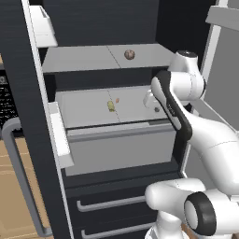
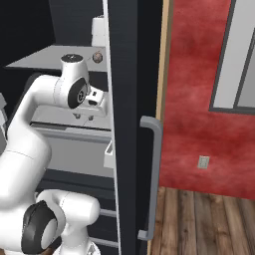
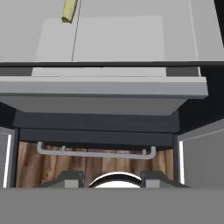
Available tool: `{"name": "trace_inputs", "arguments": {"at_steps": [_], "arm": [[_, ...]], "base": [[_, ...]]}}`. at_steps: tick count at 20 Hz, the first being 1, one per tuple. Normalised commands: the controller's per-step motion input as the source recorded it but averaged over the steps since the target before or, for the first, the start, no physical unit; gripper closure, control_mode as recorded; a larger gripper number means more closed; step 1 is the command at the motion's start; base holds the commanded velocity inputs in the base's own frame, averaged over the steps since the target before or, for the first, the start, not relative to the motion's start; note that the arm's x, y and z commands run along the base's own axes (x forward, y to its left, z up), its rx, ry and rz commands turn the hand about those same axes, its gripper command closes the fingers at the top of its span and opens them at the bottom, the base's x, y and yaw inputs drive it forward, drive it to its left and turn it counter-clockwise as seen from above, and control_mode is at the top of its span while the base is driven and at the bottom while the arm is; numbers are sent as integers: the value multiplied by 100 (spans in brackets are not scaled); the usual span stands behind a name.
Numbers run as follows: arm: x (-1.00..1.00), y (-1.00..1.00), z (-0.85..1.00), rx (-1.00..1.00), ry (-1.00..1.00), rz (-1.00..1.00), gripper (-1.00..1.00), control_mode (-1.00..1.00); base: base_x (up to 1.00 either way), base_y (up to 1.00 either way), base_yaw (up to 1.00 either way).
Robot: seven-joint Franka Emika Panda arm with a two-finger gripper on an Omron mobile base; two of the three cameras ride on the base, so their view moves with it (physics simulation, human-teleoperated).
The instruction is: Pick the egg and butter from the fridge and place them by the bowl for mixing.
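Note:
The black fridge (image 1: 28,93) stands open. The speckled tan egg (image 1: 130,54) (image 2: 98,58) lies on its upper grey shelf. On the middle shelf (image 1: 84,112) the pale-yellow butter (image 1: 110,106) (image 3: 69,11) lies beside a tiny orange-pink bit (image 1: 117,99). My gripper (image 1: 154,108) (image 2: 84,118) (image 3: 109,179) hangs over the right part of the middle shelf, pointing down. It is to the right of the butter and below the egg, open, with nothing between its fingers. The bowl is out of view.
Under the shelf is a grey drawer front (image 3: 100,87), then dark drawers with bar handles (image 1: 112,203). The left door with bins (image 1: 58,135) and a long handle (image 1: 18,177) flanks the opening. The right door (image 2: 132,99) stands close beside the arm.

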Motion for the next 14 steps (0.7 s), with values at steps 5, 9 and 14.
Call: {"name": "trace_inputs", "arguments": {"at_steps": [5, 9, 14], "arm": [[-5, 26, 0, -1, -17, 5, -100, -100], [-4, 47, 2, 0, -30, 12, -100, -100], [0, 37, 51, 0, -29, 8, -100, -100]], "base": [[0, 0, 0], [0, 0, 0], [0, 0, 0]]}}
